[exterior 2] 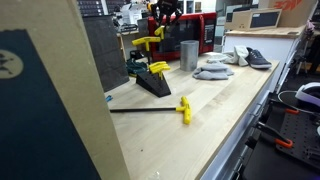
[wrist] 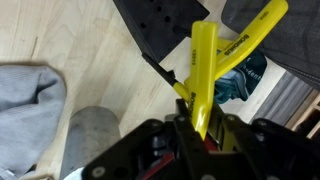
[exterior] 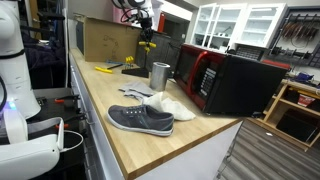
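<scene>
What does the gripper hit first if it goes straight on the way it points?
Likely the black perforated wedge stand on the wooden counter: the gripper, shut on a yellow-handled tool, points down at it. Depth is unclear in the wrist view.

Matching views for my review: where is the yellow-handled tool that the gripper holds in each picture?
In an exterior view: yellow-handled tool top centre, hanging from the gripper.
In an exterior view: upper centre, above the black rack.
Wrist view: centre, rising from the jaws.
Shared landmark: the black rack.
</scene>
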